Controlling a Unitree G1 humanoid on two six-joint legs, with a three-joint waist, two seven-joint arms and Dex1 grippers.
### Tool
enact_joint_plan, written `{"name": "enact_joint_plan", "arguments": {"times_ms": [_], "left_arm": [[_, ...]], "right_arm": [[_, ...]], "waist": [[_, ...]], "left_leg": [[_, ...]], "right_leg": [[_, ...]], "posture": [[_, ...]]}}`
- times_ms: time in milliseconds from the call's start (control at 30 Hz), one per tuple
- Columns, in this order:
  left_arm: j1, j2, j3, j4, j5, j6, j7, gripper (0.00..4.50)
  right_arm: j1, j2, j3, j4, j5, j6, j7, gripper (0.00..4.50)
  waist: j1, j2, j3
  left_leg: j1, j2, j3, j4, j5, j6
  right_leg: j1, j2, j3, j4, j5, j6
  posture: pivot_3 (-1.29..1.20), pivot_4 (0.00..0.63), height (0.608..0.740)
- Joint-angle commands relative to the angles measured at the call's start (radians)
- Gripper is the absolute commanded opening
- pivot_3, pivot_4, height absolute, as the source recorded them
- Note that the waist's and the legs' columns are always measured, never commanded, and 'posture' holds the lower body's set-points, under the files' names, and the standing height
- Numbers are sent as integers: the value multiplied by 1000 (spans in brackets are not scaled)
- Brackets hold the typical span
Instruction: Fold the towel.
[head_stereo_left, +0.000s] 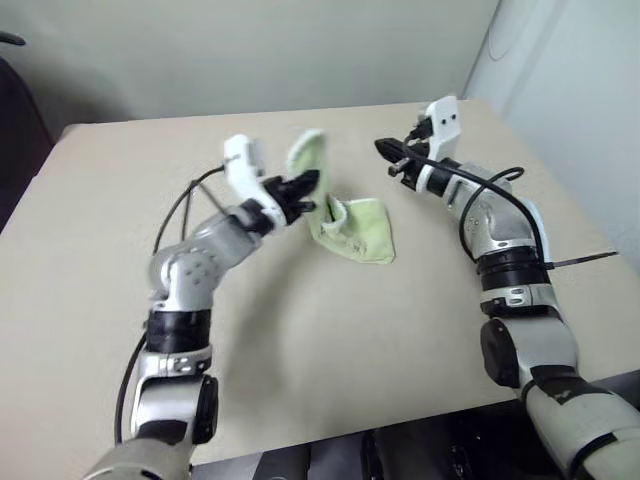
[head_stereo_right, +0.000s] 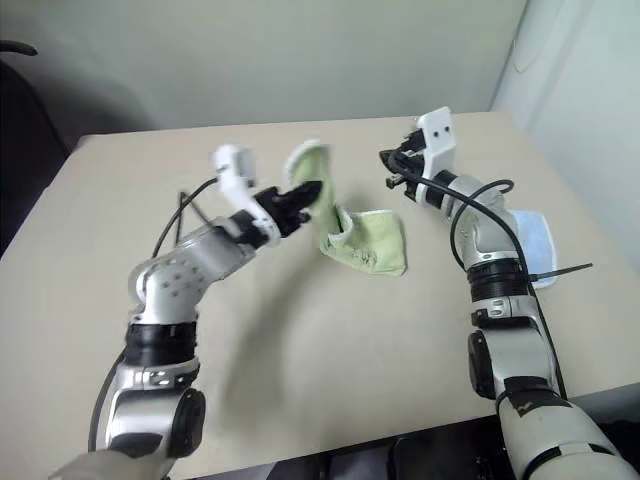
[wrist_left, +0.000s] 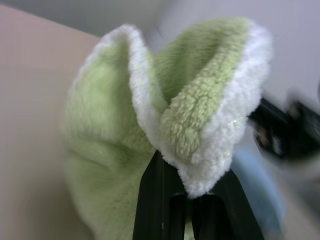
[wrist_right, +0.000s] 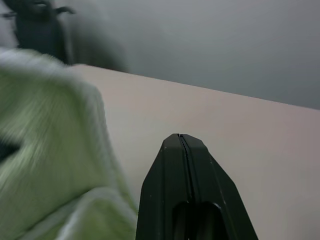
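Left gripper (head_stereo_left: 305, 185) fingers clamp the green towel (head_stereo_left: 350, 228) corner, lifted for folding; its remainder rests mid-desk (head_stereo_left: 300, 330). Right gripper (head_stereo_left: 385, 150), at its 2 o'clock, fingers together, empty.

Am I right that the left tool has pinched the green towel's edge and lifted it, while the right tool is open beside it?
Not quite: the right tool is shut, its fingers pressed together in the right wrist view. The left tool does pinch the towel and hold its edge up.

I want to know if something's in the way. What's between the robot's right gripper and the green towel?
Nothing: between the shut right gripper and the towel, the head views show bare table.
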Motion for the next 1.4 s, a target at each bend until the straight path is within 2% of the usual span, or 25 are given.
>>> {"name": "enact_joint_plan", "arguments": {"times_ms": [33, 267, 367, 467, 567, 700, 900, 1133, 1167, 1233, 1300, 1400], "left_arm": [[-74, -17, -179, 90, 173, 14, -99, 14], [-172, -79, -445, 369, 509, -80, -244, 14], [-184, -112, -464, 459, 596, -108, -260, 14], [-176, -152, -387, 483, 582, -100, -288, 14], [-170, -187, -279, 483, 536, -83, -308, 813], [-166, -210, -180, 448, 490, -45, -337, 2229], [-100, -201, -27, 232, 337, 129, -367, 4265], [-1, -121, 112, 1, 196, 213, -399, 4265], [8, -115, 143, -7, 189, 196, -386, 4109], [14, -84, 169, 26, 222, 146, -369, 3663], [14, -33, 126, 91, 316, 54, -381, 3002], [-11, -21, 93, 202, 376, -67, -419, 1870]], "right_arm": [[1, -28, -62, -19, 27, -21, -53, 0], [74, -49, -94, -133, 47, 23, -110, 0], [107, -53, -96, -180, 53, 43, -124, 0], [133, -52, -89, -211, 54, 56, -132, 0], [141, -47, -83, -219, 53, 61, -136, 0], [133, -43, -76, -201, 49, 56, -132, 0], [113, -44, -58, -157, 53, 65, -100, 0], [137, -50, -19, -159, 64, 113, -21, 0], [143, -52, -12, -165, 68, 125, -6, 0], [153, -49, 3, -177, 64, 134, 9, 0], [156, -42, 25, -177, 58, 136, 23, 0], [153, -28, 51, -159, 51, 126, 39, 0]], "waist": [[-2, 0, 0], [-12, 0, 0], [-10, 0, 0], [-8, 0, 0], [-4, 0, 0], [-2, 0, 0], [-3, 0, 0], [-5, 0, 0], [-5, 0, 0], [-2, 0, 0], [-3, 0, 0], [-2, 0, 0]], "left_leg": [[0, 0, 0, 0, 0, 0], [-1, 0, 1, -2, 0, 0], [-1, 0, 1, -2, 0, 1], [-1, 0, 1, -1, -1, 2], [-1, 0, 1, 1, -1, 3], [-1, 0, 1, 1, -1, 3], [-1, 0, 2, 0, 0, 3], [-1, 0, 3, 0, 0, 2], [-1, 0, 3, 0, 0, 2], [-1, 0, 2, 1, 0, 2], [-1, 0, 2, 1, 0, 2], [-1, 0, 2, 2, 0, 3]], "right_leg": [[0, 0, 1, 0, 0, 0], [-3, 0, 1, -1, 0, 0], [-2, 0, 1, -1, 0, 0], [-1, 0, 2, -1, 1, 1], [0, 0, 2, -1, 2, 3], [-1, 0, 2, -1, 3, 3], [-2, 0, 2, -2, 3, 3], [-2, 0, 3, -3, 3, 3], [-2, 0, 3, -3, 3, 3], [-2, 0, 3, -3, 3, 3], [-1, 0, 2, -2, 3, 3], [-2, 0, 3, -2, 3, 3]], "posture": [[0, 150, 740], [0, 150, 740], [0, 150, 740], [0, 150, 740], [0, 150, 740], [0, 150, 740], [0, 150, 740], [0, 150, 740], [0, 150, 740], [0, 150, 740], [0, 150, 740], [0, 150, 740]]}}
